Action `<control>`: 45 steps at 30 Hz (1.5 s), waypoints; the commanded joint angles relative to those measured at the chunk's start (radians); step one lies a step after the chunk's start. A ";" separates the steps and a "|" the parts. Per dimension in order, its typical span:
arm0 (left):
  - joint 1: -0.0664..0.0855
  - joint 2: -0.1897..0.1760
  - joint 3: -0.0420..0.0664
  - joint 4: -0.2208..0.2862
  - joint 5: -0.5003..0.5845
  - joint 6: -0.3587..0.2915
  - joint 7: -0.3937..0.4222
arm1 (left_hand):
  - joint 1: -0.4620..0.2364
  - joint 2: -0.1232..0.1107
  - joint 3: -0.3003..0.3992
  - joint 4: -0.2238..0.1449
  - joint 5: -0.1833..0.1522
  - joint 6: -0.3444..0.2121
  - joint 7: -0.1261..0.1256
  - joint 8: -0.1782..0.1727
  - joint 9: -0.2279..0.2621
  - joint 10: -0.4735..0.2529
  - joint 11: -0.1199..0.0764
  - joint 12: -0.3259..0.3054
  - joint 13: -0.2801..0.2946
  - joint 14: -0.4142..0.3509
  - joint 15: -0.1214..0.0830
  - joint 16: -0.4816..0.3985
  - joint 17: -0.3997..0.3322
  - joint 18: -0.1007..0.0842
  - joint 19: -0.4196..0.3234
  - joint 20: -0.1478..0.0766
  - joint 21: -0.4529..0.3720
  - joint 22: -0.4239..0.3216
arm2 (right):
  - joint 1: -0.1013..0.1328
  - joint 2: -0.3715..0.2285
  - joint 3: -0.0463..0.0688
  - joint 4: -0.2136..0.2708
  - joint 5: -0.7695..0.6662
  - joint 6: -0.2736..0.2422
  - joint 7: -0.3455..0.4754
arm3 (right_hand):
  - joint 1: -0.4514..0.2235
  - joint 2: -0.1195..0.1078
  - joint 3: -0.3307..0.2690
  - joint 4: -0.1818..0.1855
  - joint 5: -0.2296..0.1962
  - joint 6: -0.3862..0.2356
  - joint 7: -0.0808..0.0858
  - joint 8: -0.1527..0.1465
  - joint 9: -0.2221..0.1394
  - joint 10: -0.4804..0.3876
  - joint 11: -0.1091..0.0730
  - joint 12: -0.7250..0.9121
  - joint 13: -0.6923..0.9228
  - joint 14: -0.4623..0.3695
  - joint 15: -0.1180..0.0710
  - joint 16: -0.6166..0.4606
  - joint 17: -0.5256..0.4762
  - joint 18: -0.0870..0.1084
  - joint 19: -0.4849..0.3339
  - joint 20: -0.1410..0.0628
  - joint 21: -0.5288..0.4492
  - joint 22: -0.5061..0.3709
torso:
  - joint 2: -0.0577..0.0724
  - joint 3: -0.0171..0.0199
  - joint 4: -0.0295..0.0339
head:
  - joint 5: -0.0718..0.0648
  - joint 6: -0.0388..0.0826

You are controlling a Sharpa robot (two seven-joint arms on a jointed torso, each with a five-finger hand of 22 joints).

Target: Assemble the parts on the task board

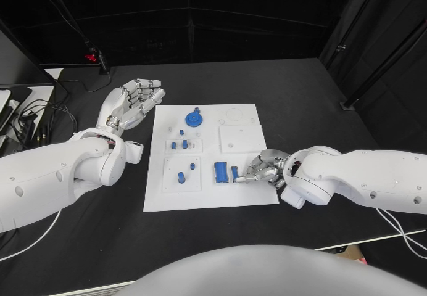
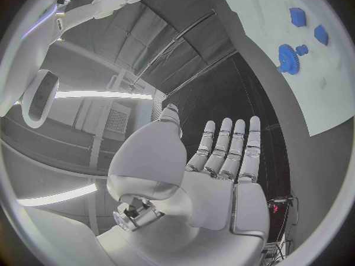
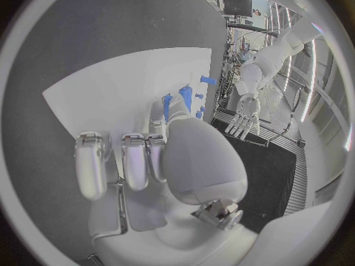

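**2 hands at the board, 1 part held**

2 hands are seen at the white board [image 1: 207, 191], which lies in the middle of the black table [image 1: 294, 80]. The right hand [image 1: 261, 169] is placed over the near right part of the board, and a small blue part [image 1: 237, 177] is pinched between its fingertips, just beside a larger blue block [image 1: 221, 171] that lies on the board. The left hand [image 1: 135, 98] is held over the table just beside the far left corner of the board; its fingers [image 2: 231, 148] are stretched out, close together, and nothing is held in it. A blue gear [image 1: 194, 117] is seen on the far part of the board. Several small blue pegs [image 1: 179, 145] stand in the left half, and 1 more blue piece [image 1: 181, 177] is seen nearer to the robot.
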 commanded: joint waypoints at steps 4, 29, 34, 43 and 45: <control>0.001 0.000 0.001 0.002 0.000 0.008 0.060 | 0.001 0.009 -0.006 0.001 0.006 -0.001 0.137 0.004 -0.001 0.004 -0.002 0.004 -0.002 0.000 -0.002 0.005 -0.001 -0.011 -0.006 0.000 0.006 -0.001 | 0.001 0.009 0.000 -0.008 -0.024 0.002 -0.016 | 0.030 0.015 -0.002 -0.005 0.012 -0.007 -0.010 0.010 0.012 0.105 -0.014 0.002 0.263 0.107 -0.011 0.002 0.263 -0.007 0.104 -0.010 0.003 0.263 | 0.001 -0.0004 0.0005 | 0.000 0.000; -0.001 -0.005 0.001 0.005 0.000 0.009 0.064 | 0.007 0.014 -0.014 0.002 0.009 -0.003 0.137 0.005 -0.002 0.002 -0.002 0.007 -0.002 0.003 -0.004 0.012 -0.003 -0.005 0.009 -0.001 0.018 0.001 | 0.001 -0.008 0.001 0.001 -0.002 -0.127 0.134 | 0.098 0.027 -0.015 -0.024 0.127 -0.009 -0.015 -0.016 0.024 0.105 -0.021 0.002 0.263 0.107 -0.023 0.002 0.263 -0.007 0.104 -0.022 0.003 0.263 | -0.001 0.0010 -0.0026 | 0.016 0.000; -0.006 -0.006 0.001 0.007 0.001 0.004 0.077 | 0.005 0.013 -0.016 0.002 0.008 -0.003 0.137 0.005 -0.002 0.002 -0.002 0.007 -0.002 0.003 -0.004 0.012 -0.004 -0.005 0.010 -0.001 0.019 0.001 | 0.031 -0.034 0.002 -0.001 0.136 -0.307 0.433 | 0.070 0.012 -0.033 -0.007 0.144 -0.034 -0.001 -0.033 0.021 0.105 -0.009 0.002 0.263 0.107 -0.021 0.002 0.263 -0.006 0.102 -0.022 0.000 0.262 | -0.002 0.0013 0.0009 | 0.021 0.000; -0.027 0.000 0.001 0.014 0.068 -0.010 0.137 | -0.009 0.010 -0.029 0.003 0.004 0.000 0.131 0.008 -0.001 -0.009 -0.004 0.005 -0.003 -0.007 -0.004 0.010 -0.005 -0.007 0.008 0.000 0.020 0.000 | 0.056 0.027 0.002 -0.104 0.518 -0.257 0.998 | -0.044 0.083 -0.095 -0.011 0.203 -0.276 0.095 -0.127 -0.067 -0.137 0.082 -0.200 0.122 -0.113 0.072 -0.184 0.109 0.150 -0.544 0.063 -0.793 -0.061 | -0.006 0.0036 -0.0060 | 0.046 0.000; -0.031 0.001 0.001 0.016 0.081 -0.013 0.154 | -0.023 0.008 -0.038 0.003 -0.008 0.005 0.108 0.013 -0.001 -0.014 -0.007 0.006 -0.003 -0.016 -0.004 0.009 -0.005 -0.009 0.000 0.000 0.016 -0.004 | 0.057 0.049 0.002 -0.128 0.549 -0.230 1.075 | -0.082 0.085 -0.127 0.008 0.194 -0.326 0.108 -0.149 -0.103 -0.625 0.096 -0.644 -0.177 -0.572 0.095 -0.613 -0.213 0.154 -0.657 0.077 -0.935 -0.138 | -0.006 0.0038 -0.0057 | 0.053 0.000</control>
